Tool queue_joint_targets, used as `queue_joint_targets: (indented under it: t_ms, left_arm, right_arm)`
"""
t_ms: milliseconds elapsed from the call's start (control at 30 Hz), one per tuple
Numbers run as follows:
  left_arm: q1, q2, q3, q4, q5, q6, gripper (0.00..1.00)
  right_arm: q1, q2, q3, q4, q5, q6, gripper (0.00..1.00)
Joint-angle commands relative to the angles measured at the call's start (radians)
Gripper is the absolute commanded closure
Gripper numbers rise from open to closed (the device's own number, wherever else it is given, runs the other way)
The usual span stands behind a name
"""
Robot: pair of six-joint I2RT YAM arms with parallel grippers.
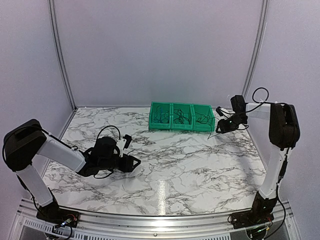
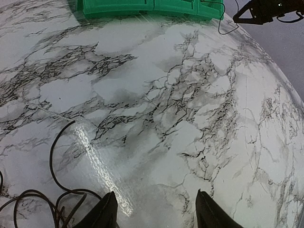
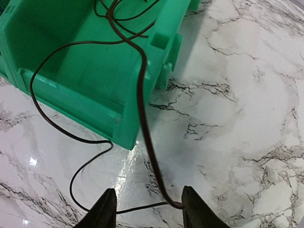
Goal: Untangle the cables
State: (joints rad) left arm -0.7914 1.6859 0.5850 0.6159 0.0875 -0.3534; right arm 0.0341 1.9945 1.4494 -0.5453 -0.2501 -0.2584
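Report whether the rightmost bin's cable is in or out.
Partly out: the cable drapes over the wall of the green bin onto the table.

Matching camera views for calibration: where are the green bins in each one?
Top external: green bins at centre, far side of table.
Left wrist: green bins along the top edge.
Right wrist: green bins, one corner only, upper left.
Shared landmark: thin cable trailing out of the end bin.
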Motion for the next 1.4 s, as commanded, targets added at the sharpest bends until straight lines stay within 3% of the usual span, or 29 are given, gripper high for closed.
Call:
queue_joint_targets:
  t_ms: [0,133,167,367,833,1367]
  left_arm:
    - [-0.003,-0.02,-0.009,-0.001,-0.003,0.002,0.41]
    - [-0.003,-0.02,-0.012,-0.001,-0.003,0.0,0.41]
    - [-0.003,-0.019,-0.012,0.0,-0.004,-0.001,0.41]
    - [-0.003,-0.014,-0.009,0.0,-0.001,0.002,0.41]
    - [-0.014,-0.016,-0.007,-0.001,0.001,-0.025,0.4]
    - [-0.024,0.003,0.016,-0.001,0.004,-0.032,0.39]
  right_arm:
    - [-0.005,0.025,0.057,0.003,-0.061,0.017,0.66]
    - [-0.005,0.019,0.066,-0.016,-0.125,0.019,0.99]
    - [-0.004,0.013,0.072,-0.025,-0.141,0.02,1.0]
    - [0.012,-0.017,0.138,-0.03,-0.257,0.016,1.0]
    - [0.054,0.176,0.443,0.114,-0.163,0.03,1.0]
    - [0.132,0.277,0.407,0.104,-0.007,-0.067,1.0]
